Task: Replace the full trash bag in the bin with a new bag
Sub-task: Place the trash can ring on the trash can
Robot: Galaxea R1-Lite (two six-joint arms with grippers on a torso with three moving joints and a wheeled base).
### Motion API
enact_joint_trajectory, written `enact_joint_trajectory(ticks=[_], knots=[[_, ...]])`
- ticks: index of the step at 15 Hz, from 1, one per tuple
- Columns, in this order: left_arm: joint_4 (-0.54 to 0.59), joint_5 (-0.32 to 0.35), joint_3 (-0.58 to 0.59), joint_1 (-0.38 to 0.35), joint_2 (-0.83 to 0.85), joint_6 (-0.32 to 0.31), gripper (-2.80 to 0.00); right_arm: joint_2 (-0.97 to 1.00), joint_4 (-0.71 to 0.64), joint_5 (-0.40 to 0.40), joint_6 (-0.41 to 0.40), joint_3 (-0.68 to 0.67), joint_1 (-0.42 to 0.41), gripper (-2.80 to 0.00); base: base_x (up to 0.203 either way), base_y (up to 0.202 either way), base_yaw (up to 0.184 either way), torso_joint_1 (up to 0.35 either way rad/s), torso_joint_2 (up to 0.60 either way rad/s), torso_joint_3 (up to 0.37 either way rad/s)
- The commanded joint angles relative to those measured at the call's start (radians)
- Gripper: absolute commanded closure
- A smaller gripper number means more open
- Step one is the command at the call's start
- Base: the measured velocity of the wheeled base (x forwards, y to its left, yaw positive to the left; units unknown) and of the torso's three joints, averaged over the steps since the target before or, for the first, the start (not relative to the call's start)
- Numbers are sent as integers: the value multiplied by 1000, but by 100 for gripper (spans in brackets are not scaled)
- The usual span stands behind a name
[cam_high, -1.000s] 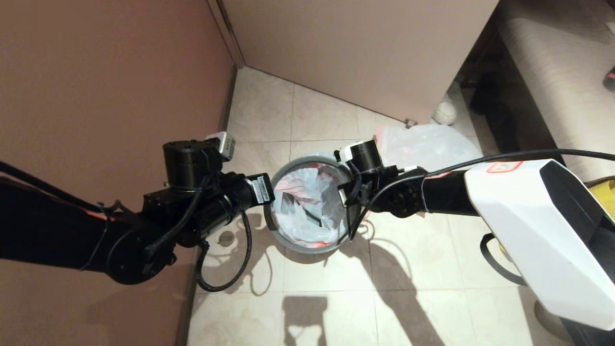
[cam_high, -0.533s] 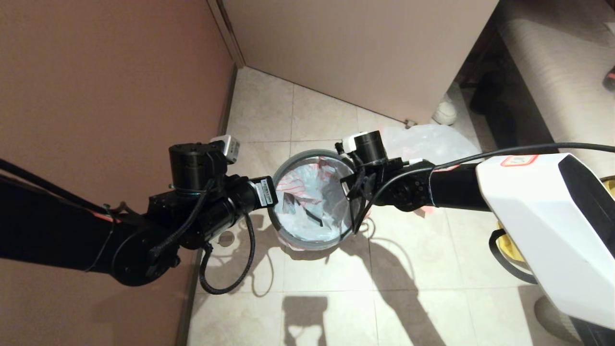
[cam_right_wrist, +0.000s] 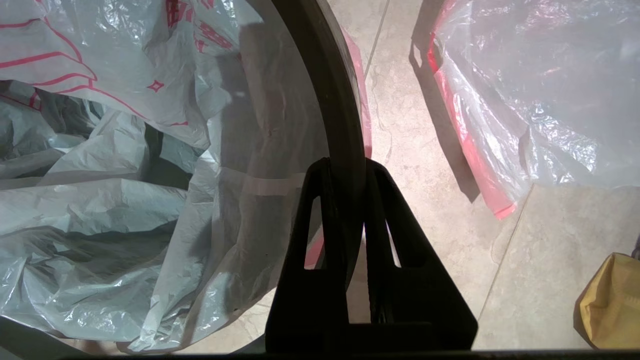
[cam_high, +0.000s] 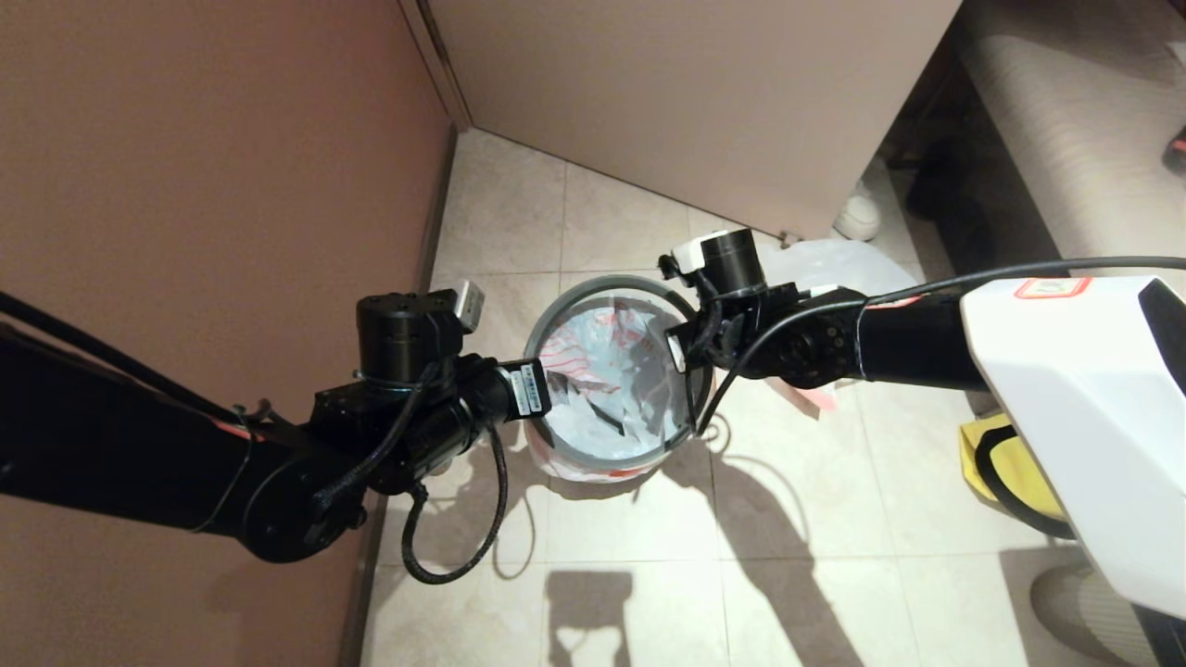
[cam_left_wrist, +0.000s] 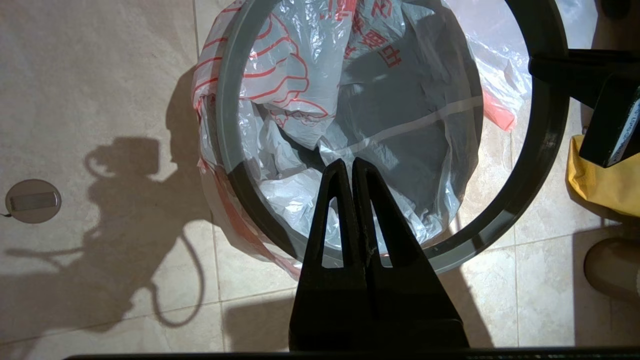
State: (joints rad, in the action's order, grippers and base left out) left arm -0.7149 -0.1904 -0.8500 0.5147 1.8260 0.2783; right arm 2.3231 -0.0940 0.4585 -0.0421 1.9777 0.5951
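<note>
The thin grey hoop [cam_high: 602,460] is tilted over the bin, its right side higher, pinched at its right edge by my right gripper [cam_right_wrist: 345,165], which is shut on it. The new bag [cam_high: 602,371], white with red drawing and characters, lines the bin and drapes over its rim; the black bin shows only as dark patches through the plastic. My left gripper [cam_left_wrist: 348,162] is shut and empty, its tips over the hoop's left side without gripping it. The full trash bag [cam_high: 834,264], plain white with a pink hem, lies on the floor behind my right arm.
A brown wall [cam_high: 185,139] stands close on the left and a beige panel [cam_high: 695,93] closes the back. A yellow fabric bag [cam_high: 1005,463] lies on the floor to the right. There is a round floor drain [cam_left_wrist: 32,201] left of the bin.
Both arms have shifted a little to the right, the right one also forward and the left one slightly back. The hoop has moved with the right gripper, which has kept its hold.
</note>
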Motion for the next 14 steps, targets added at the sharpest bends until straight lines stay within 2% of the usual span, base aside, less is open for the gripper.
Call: enact_joint_trajectory(ticks=[1, 7, 14], knots=[[-5, -1, -1, -2, 12, 2, 0, 20, 4, -3, -1, 1, -1, 0, 0, 0, 0, 0, 0, 0], [-6, -1, -6, -21, 15, 2, 0, 96, 79, -34, -9, 9, -6, 0, 0, 0, 0, 0, 0, 0], [-46, -1, 0, -22, 39, -2, 0, 136, 160, -86, -68, 15, -70, 0, 0, 0, 0, 0, 0, 0]])
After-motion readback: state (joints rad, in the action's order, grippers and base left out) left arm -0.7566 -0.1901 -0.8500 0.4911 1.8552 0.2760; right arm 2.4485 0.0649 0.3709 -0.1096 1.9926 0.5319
